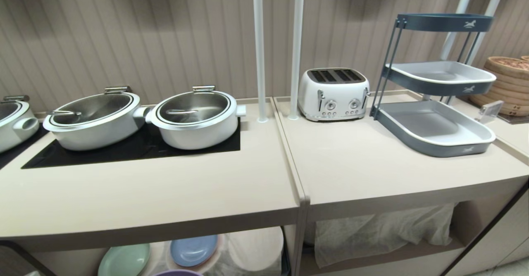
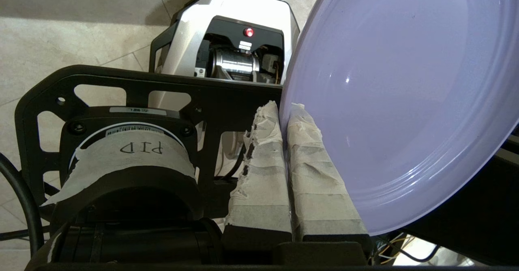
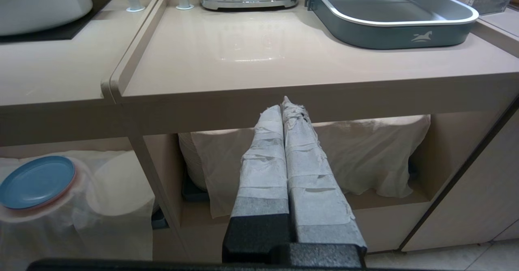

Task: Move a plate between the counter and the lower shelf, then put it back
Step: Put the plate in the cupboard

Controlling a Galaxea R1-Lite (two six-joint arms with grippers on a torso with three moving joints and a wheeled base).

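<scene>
1. The left gripper (image 2: 284, 112) is clamped tight on the rim of the plate (image 2: 397, 100), with a taped finger on each face of it.
2. The lilac plate stands up on edge from those fingers, down low over the robot's own base and the tiled floor, not on the counter (image 1: 372, 164).
3. In the head view only a sliver of the plate (image 1: 177, 272) shows, just in front of the lower shelf (image 3: 389, 200).
4. The right gripper (image 3: 286, 102) has its fingers pressed together, holding nothing, parked facing the counter's front edge.
5. A blue plate (image 3: 36, 180) sits in the cubby off to the side of the right gripper.
</scene>
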